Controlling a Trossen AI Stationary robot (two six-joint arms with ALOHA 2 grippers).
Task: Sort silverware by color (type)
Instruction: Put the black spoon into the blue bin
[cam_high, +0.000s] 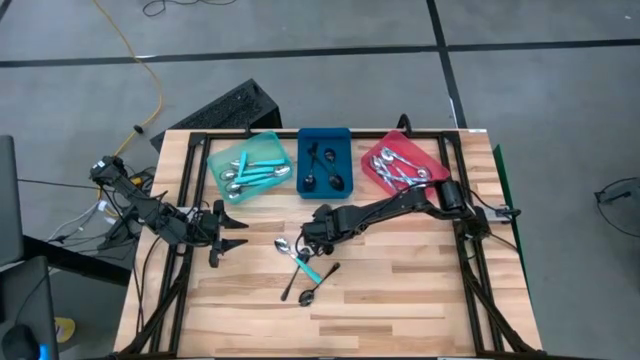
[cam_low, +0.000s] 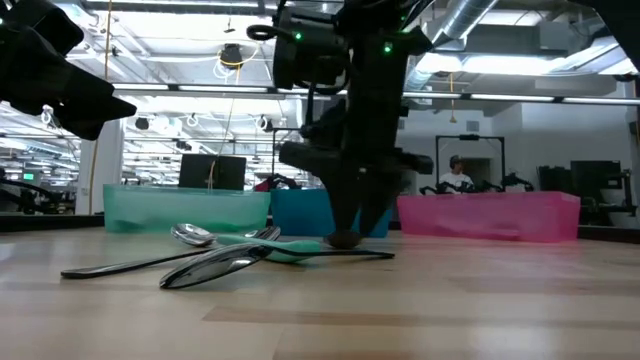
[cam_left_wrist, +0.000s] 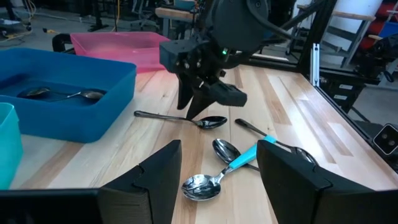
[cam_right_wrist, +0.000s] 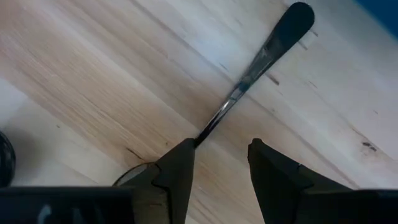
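A black spoon (cam_right_wrist: 252, 65) lies flat on the wooden table in front of the blue tray (cam_high: 325, 160). My right gripper (cam_right_wrist: 221, 155) points steeply down over it, open, with one fingertip (cam_right_wrist: 180, 162) over the spoon's neck; the bowl is in view. Nearer the front lie a teal-handled spoon (cam_high: 308, 268) and two black spoons (cam_high: 305, 288), crossing one another. My left gripper (cam_high: 232, 232) waits open at the table's left, holding nothing. My right gripper comes at the black spoon from above, its fingers across the handle. One fingertip covers the spoon's neck (cam_right_wrist: 202, 134); the gap between the fingers shows only bare wood. I cannot tell whether the fingertip touches the spoon, which lies flat on the table.
Three trays stand along the far edge: a teal tray (cam_high: 250, 165) with teal-handled spoons, the blue tray with black spoons, a red tray (cam_high: 400, 165) with silver spoons. Black frame rails (cam_high: 470, 250) run along both table sides. Bare wood lies at the front right.
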